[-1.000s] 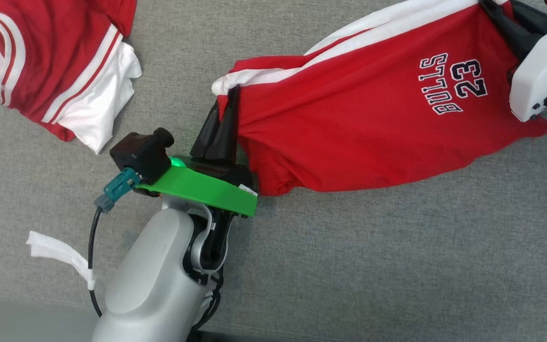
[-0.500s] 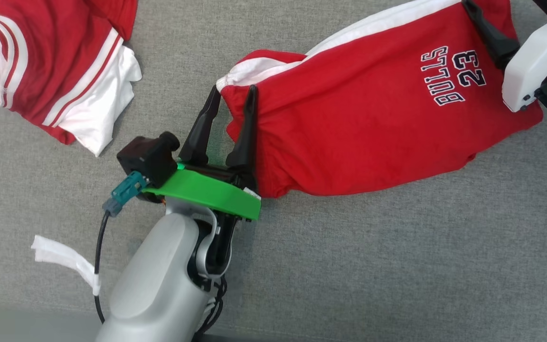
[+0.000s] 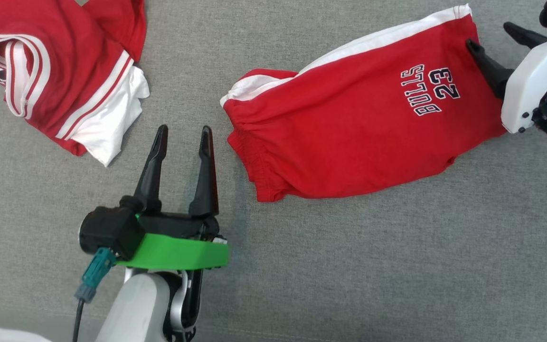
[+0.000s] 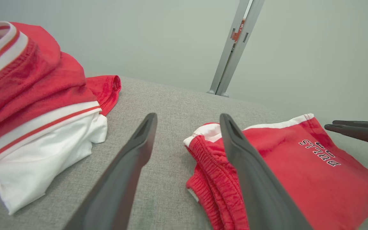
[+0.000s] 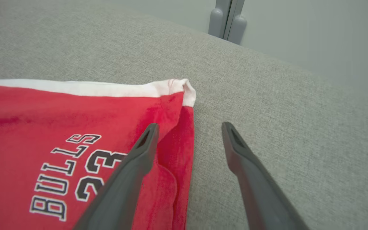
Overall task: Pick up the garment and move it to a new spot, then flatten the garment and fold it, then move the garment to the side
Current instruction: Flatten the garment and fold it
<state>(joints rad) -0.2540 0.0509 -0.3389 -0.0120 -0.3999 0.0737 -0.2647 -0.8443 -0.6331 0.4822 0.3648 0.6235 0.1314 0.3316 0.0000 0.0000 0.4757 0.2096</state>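
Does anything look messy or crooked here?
Yes. The red shorts lie slanted on the grey surface, and their waistband end is bunched and wrinkled. The red-and-white garment at the upper left of the head view is a crumpled heap. Nothing looks torn or spilled.

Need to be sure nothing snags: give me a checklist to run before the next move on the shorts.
1. Left gripper open, off the shorts: ok.
2. Right gripper open: ok.
3. Right gripper free of the fabric: cannot tell; one finger lies over the hem near the print.
4. Shorts folded and lying flat: ok, apart from slight bunching at the waistband.
5. Shorts apart from the other red and white garment: ok, with a gap of grey surface between them.
6. Bare grey surface beside the shorts for setting them down: ok.
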